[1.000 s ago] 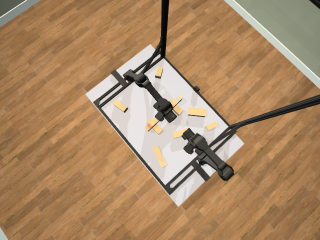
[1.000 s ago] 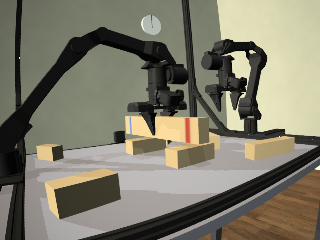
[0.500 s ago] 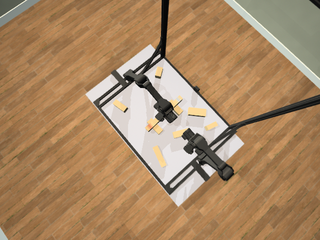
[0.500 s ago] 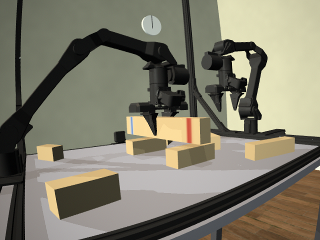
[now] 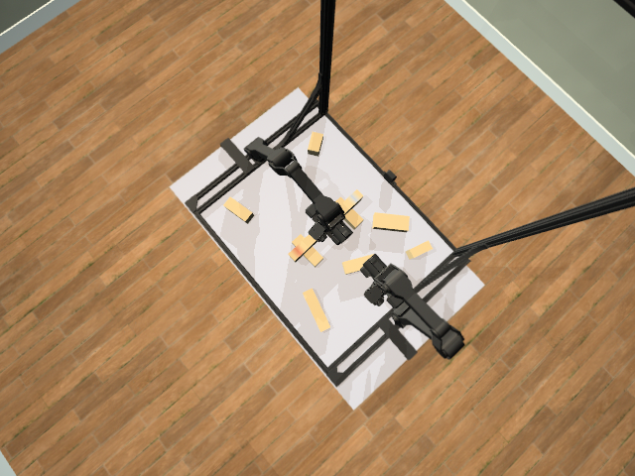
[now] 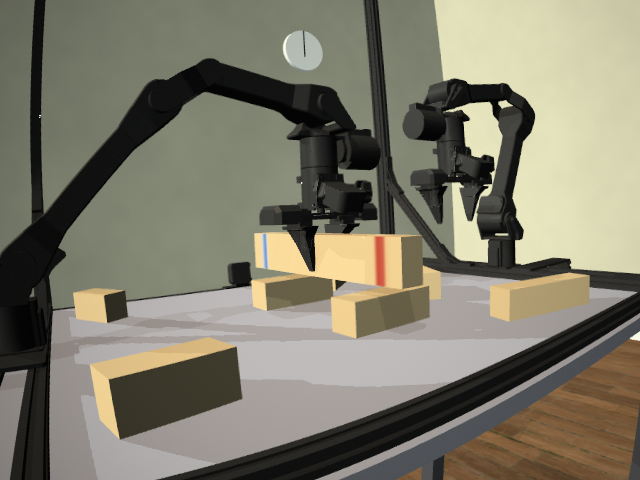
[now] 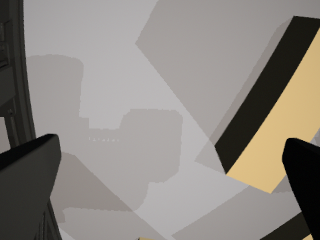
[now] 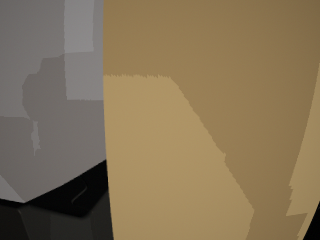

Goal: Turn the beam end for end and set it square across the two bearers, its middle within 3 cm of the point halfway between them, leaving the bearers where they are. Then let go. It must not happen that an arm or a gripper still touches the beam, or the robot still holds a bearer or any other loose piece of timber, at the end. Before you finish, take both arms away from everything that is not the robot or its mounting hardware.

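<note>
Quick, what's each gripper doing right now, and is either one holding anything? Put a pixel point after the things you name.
Left gripper [image 5: 373, 281] [image 6: 454, 221] [image 7: 172, 137]: open, holding nothing.
Right gripper [image 5: 327, 228] [image 6: 325, 252] [image 8: 212, 185]: closed on the beam [image 5: 299, 251] [image 6: 351, 258] [image 8: 175, 125] with red and blue stripes.

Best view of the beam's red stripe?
Exterior: the red stripe is crisp and unblocked from top edge to bottom. Top shows only a small, blurred reddish patch; neither wrist view shows it.
</note>
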Tool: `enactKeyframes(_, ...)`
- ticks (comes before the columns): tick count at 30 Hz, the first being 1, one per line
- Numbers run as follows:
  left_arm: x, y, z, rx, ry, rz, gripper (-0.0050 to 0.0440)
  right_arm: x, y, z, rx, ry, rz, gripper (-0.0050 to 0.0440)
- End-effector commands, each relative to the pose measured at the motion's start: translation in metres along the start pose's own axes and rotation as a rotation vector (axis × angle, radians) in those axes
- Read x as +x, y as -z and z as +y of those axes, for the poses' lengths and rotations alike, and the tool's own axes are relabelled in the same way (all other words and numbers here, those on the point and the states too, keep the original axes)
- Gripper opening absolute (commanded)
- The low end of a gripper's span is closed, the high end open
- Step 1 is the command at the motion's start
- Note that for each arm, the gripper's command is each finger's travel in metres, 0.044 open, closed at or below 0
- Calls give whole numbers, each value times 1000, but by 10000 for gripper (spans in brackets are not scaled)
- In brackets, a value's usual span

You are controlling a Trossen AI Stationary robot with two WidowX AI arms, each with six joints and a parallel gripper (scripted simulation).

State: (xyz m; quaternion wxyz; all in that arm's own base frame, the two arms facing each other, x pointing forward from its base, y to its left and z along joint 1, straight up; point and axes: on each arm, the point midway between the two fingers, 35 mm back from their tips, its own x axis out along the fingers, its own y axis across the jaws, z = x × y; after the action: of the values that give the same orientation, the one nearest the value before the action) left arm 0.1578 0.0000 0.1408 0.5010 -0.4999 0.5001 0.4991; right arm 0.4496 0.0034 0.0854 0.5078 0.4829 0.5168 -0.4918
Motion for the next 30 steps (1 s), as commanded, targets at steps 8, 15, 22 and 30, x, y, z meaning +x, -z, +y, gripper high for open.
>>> enactKeyframes(8,0,0,0,-2,-2,0,440,3,0,8,3,-18,-1,0)
enactKeyframes(15,0,0,0,-2,-2,0,440,10,0,11,3,-18,-1,0)
enactKeyframes(22,0,0,0,-2,-2,0,440,13,0,12,3,-18,-1,120)
enactKeyframes(30,0,0,0,-2,-2,0,440,13,0,12,3,-18,-1,264)
